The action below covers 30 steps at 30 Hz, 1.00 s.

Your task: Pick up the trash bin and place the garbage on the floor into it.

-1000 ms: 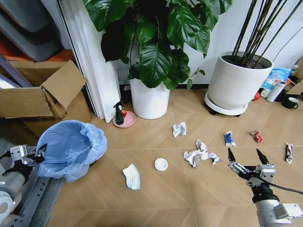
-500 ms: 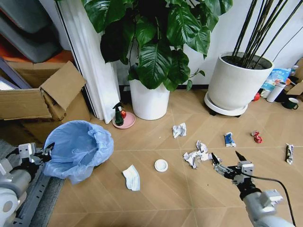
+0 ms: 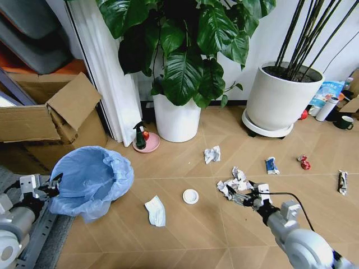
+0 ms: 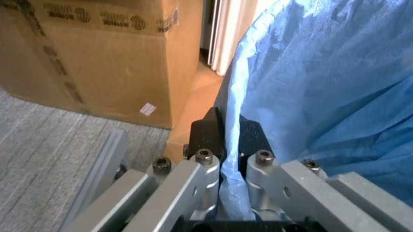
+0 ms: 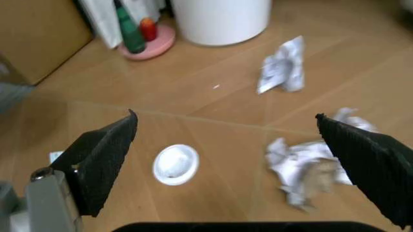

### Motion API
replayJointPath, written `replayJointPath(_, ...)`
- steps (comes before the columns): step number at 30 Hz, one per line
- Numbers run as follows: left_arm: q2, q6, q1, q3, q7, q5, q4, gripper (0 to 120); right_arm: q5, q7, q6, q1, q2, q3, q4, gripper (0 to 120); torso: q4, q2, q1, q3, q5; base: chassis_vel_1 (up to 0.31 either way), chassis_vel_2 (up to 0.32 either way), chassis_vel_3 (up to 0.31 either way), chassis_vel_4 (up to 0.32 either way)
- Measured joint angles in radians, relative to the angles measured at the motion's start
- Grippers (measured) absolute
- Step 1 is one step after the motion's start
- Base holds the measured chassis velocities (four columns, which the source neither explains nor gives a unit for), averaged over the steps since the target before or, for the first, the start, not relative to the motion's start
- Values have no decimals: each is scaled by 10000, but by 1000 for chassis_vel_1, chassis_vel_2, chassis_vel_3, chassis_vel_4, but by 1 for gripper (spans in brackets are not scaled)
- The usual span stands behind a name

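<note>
The trash bin [image 3: 90, 179], lined with a crinkly light-blue bag, stands at the left of the floor [image 3: 185, 235]. My left gripper [image 3: 44, 187] is shut on its rim; in the left wrist view the black fingers [image 4: 208, 135] pinch the blue bag [image 4: 322, 87]. My right gripper [image 3: 245, 193] is open just in front of a crumpled white paper wad [image 3: 235, 182]. In the right wrist view the gripper [image 5: 226, 116] spans that wad [image 5: 310, 166] and a white disc [image 5: 175, 164]. More garbage lies around: a white disc [image 3: 190, 195], a paper wad [image 3: 212, 153], a blue-white piece [image 3: 156, 209], a blue-white wrapper [image 3: 271, 164], a red wrapper [image 3: 304, 162] and a dark wrapper [image 3: 342, 180].
Two white plant pots [image 3: 176, 117] [image 3: 280, 98] stand along the back wall. A green spray bottle [image 3: 139, 136] sits on a pink dish. An open cardboard box [image 3: 53, 115] is behind the bin. Bottles and a mug [image 3: 343, 121] crowd the far right corner.
My right gripper has moved left across the floor and now sits close to the paper wad, still open. The bin and left gripper have barely shifted.
</note>
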Motion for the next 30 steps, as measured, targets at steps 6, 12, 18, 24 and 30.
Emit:
replayJointPath(6,135,-46,308,-134,-10,46,-64,0,266,-254,156,2862,662,-2926,-1545,100,4,0,0,0,1,0,0,0,0)
replayJointPath(12,20,-73,475,-171,-45,143,-133,0,778,-1014,444,5036,1386,-5297,-2874,100,2,0,1,0,-6,0,0,0,0)
replayJointPath(18,-66,-104,480,-170,-37,203,-186,0,562,-1550,366,6065,1645,-6422,-3404,100,2,0,0,-1,-6,0,0,0,0)
replayJointPath(24,7,-68,384,-149,-125,200,-327,0,251,-1817,69,7155,2086,-7885,-3934,100,-2,0,0,-1,-3,0,0,0,0)
replayJointPath(30,16,-52,412,-120,-148,214,-335,0,484,-1736,-149,7778,2749,-8870,-4576,100,0,0,0,-1,-4,0,0,0,0)
